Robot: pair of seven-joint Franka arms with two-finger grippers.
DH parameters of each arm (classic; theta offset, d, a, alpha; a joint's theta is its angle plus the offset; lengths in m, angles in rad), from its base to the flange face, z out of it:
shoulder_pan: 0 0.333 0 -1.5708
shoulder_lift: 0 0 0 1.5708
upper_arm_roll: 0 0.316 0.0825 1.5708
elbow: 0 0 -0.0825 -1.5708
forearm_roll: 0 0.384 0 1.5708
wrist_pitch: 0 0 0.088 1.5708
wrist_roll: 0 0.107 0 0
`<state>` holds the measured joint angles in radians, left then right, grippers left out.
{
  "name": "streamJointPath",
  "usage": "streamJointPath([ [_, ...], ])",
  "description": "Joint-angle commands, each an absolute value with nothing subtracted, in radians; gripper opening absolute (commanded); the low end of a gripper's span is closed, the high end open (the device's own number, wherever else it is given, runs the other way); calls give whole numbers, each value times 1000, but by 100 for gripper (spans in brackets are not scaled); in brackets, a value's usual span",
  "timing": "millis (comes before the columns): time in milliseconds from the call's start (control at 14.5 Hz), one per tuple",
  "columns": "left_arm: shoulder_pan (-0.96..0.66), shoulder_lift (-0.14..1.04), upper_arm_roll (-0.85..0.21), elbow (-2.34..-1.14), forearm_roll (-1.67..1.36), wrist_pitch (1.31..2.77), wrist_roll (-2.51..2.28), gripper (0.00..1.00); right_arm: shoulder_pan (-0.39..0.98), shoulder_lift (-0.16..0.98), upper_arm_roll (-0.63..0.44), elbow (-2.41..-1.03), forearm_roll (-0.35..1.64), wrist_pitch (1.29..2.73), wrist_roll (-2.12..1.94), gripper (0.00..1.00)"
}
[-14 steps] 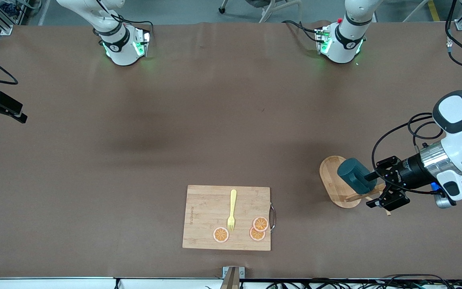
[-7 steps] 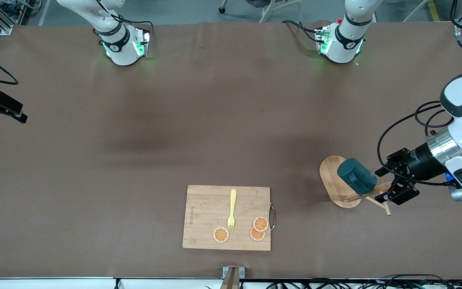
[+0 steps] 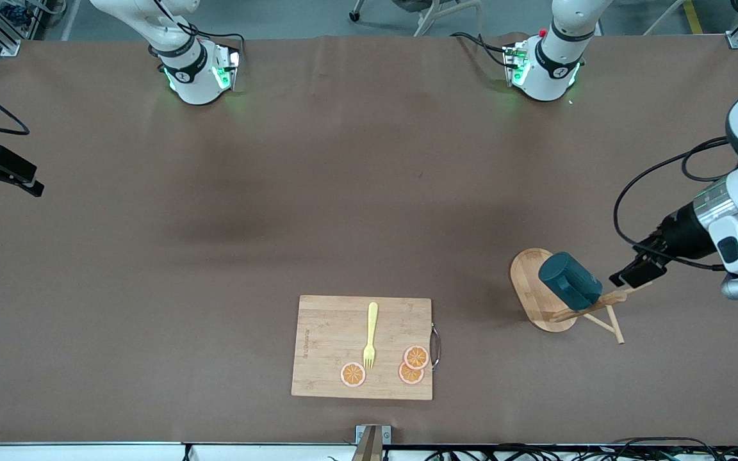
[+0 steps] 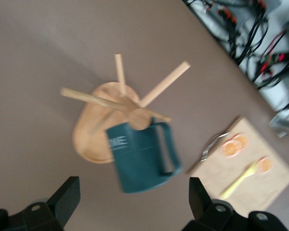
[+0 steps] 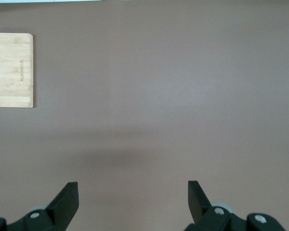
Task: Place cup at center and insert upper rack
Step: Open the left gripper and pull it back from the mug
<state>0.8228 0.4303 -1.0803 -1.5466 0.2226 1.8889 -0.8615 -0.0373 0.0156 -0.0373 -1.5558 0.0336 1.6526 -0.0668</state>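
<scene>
The dark teal, straight-walled cup [image 3: 569,280] hangs by its loop handle on a peg of the small wooden peg rack [image 3: 531,288]. That rack is an oval bamboo base with a post and thin round dowels fanning out from its top. In the front view it stands at about four o'clock from the middle of the brown matte worktop [image 3: 343,192], toward the left arm's end, so the cup is not at the centre.

The left tool [image 3: 638,272] hovers at three o'clock of the cup, over bare worktop just beside the dowel tips. Its fingers are spread wide and hold nothing. The right tool [image 5: 132,197] waits high over bare worktop, also spread wide and holding nothing.

The cup looks like smooth glazed ware: stiff, fairly weighty for its size, slippery on the wall and likely to chip if knocked. I judge the surest hold is across the wall near the rim, or on the handle's outer bar. It should slide off along the dowel's own line, since the light rack could tip or drag with it.

At six o'clock lies a rectangular bamboo cutting board [image 3: 330,333] with a yellow plastic fork [image 3: 370,333] and orange slices [image 3: 416,356].
</scene>
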Motion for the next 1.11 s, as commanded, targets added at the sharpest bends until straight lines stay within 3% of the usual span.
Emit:
streamJointPath([
  [0,830,342,-1049,-1555,219,1792,-662,100,-35,17,-38,-1552,17,1654,-60,100],
  [415,767,244,-921,-1516,157,1668,-430,100,-35,17,-38,-1552,17,1655,-60,100],
  [622,632,175,-725,-1499,72,1638,-347,100,-38,17,-38,-1552,17,1655,-58,100],
  [829,407,85,-417,-1511,-44,1635,-246,100,-40,17,-40,-1552,17,1655,-58,100],
  [1036,277,51,-272,-1511,-77,1617,-221,100,-40,17,-38,-1552,17,1655,-58,100],
])
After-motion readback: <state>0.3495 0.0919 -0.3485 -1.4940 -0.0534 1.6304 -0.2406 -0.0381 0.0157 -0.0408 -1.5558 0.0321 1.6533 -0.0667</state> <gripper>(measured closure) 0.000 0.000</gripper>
